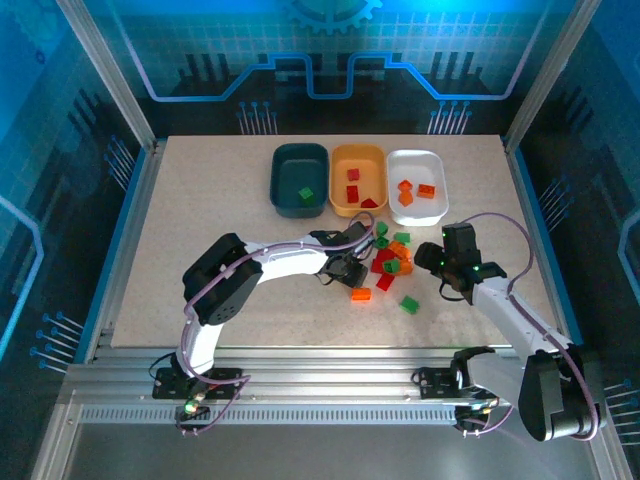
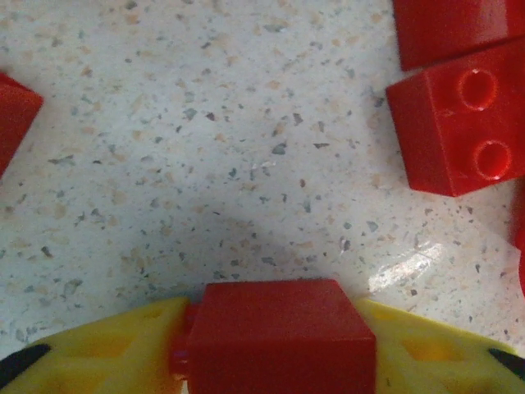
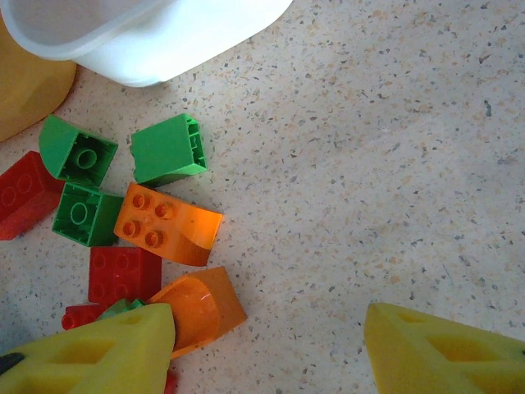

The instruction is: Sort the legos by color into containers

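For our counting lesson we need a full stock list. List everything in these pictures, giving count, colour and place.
Table: one, speckled beige, under everything.
Teal tray: one, dark teal, left of the tray row.
Orange tray: one, orange, middle of the row.
White tray: one, white, right of the row.
Green brick: one, green, in the left tray.
Red bricks: three, red, in the middle tray.
Orange bricks: three, orange, in the right tray.
Loose bricks: roughly ten, mixed red, orange and green, on the table in front of the trays.
Brick between the left fingers: one, red, at the pile's left edge.
Left gripper: one, yellow fingers, closing on that red brick.
Right gripper: one, yellow fingers, open, right of the pile.
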`<state>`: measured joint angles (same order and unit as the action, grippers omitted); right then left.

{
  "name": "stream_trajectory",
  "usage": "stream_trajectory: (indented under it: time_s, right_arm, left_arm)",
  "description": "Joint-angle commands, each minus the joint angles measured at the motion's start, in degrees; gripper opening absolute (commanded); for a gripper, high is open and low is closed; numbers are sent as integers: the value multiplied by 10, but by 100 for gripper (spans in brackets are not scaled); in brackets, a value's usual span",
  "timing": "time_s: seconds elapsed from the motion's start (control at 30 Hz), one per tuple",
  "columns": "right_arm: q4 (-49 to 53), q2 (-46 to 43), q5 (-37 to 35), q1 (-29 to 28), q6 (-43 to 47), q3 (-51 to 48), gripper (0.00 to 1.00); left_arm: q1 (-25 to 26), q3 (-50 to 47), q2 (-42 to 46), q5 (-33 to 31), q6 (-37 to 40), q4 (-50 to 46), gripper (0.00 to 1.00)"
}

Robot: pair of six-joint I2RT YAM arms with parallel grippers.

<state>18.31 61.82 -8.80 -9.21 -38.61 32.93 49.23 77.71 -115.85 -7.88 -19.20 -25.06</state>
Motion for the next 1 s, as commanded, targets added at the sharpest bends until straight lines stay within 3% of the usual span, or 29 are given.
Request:
stream_trajectory:
  time_s: [0.0, 0.17, 0.3, 0.53, 0.73, 0.97]
  right_arm:
    - [-15, -5, -4, 3, -7, -8, 64]
    - [-17, -4, -3, 2, -9, -9, 64]
    - [-17, -6, -1, 1, -11, -10, 64]
    - [-23, -4, 3, 1, -15, -15, 64]
    - [-23, -2, 10, -1, -16, -14, 64]
    - [-23, -7, 19, -3, -14, -14, 64]
  left_arm:
    - [2, 16, -1, -6, 0, 7, 48]
    - [2, 57, 39, -36, 5, -24, 43]
    - [-18, 148, 31, -66, 20, -67, 42]
    - [-109, 354, -99, -33, -1, -105, 42]
    - [-153, 540, -231, 15, -8, -151, 44]
    - [-173, 609, -280, 55, -9, -154, 50]
